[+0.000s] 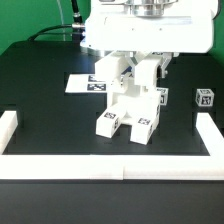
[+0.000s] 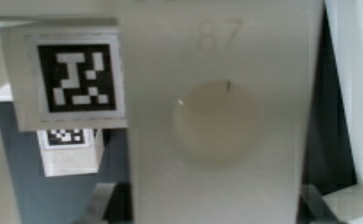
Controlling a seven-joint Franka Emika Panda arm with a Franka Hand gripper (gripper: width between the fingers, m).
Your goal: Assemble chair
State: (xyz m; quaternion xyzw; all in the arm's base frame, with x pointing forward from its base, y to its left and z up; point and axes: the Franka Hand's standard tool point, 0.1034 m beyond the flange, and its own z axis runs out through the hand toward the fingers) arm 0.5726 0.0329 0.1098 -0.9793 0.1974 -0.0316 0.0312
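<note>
The claw (image 1: 131,66) grips an upright piece of the chair (image 1: 127,104), its jaws about half open. The chair stands mid-surface (image 1: 45,120), on the near side of the marker board (image 1: 82,84). A loose tagged block (image 1: 204,97) lies well apart, toward the exterior view's right.

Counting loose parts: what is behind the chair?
The marker board lies flat on the table behind the chair; the chair and arm cover part of the board and anything beyond it.
</note>
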